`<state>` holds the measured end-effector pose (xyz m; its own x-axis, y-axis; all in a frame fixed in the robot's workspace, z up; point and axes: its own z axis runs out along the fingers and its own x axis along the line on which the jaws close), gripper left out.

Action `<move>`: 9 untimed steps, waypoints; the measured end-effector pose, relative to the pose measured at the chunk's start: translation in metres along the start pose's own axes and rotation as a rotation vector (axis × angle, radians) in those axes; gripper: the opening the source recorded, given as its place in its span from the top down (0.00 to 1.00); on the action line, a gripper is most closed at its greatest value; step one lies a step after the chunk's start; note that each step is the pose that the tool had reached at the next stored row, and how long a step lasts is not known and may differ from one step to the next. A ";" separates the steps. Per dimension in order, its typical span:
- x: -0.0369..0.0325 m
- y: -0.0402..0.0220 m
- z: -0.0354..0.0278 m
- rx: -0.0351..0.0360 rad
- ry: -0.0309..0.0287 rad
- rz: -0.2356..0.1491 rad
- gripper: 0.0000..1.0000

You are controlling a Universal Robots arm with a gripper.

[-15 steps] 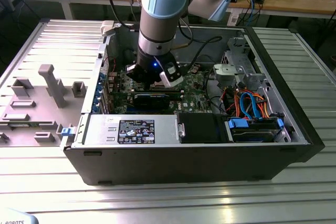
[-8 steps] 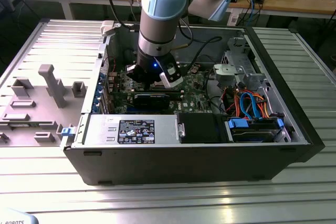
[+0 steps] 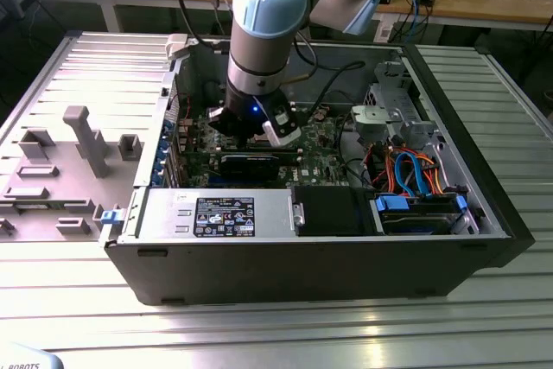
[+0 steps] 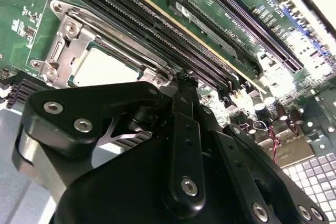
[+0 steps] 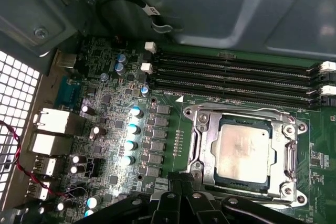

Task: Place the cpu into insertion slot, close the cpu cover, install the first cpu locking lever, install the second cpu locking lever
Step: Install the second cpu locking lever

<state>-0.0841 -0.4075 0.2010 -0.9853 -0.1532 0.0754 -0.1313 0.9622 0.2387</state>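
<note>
The cpu (image 5: 244, 153), a dull silver square, lies in the insertion slot (image 5: 202, 179) on the green motherboard. The silvery cpu cover (image 5: 289, 150) lies flat over it, framing the chip through its window. A thin metal lever (image 5: 236, 110) runs along the socket edge nearest the memory slots. My gripper (image 5: 176, 181) is just beside the socket's edge, fingers together with nothing visibly between them. In the second wrist view the fingertips (image 4: 186, 80) point at the board next to the slot (image 4: 58, 51) with the bright chip (image 4: 102, 69). The exterior view has the gripper (image 3: 259, 131) down inside the open computer case (image 3: 302, 248).
Long black memory slots (image 5: 236, 77) run beside the socket. Capacitors (image 5: 134, 129) and rear ports (image 5: 50, 129) stand on its other side. The case holds a power supply (image 3: 216, 213), a drive cage with blue and orange cables (image 3: 415, 179), and grey fixtures (image 3: 82, 140) stand at the exterior view's left.
</note>
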 end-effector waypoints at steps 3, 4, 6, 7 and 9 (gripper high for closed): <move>0.0000 -0.0003 0.0017 -0.0034 -0.0008 -0.001 0.89; 0.0001 -0.0005 0.0023 -0.0047 -0.0010 -0.001 0.89; 0.0004 -0.0006 0.0028 -0.0062 -0.0008 -0.001 0.89; 0.0006 -0.0006 0.0029 -0.0063 -0.0009 -0.001 0.89; 0.0010 -0.0005 0.0031 -0.0066 -0.0010 -0.001 0.89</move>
<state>-0.0854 -0.4074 0.1979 -0.9853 -0.1537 0.0742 -0.1314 0.9606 0.2451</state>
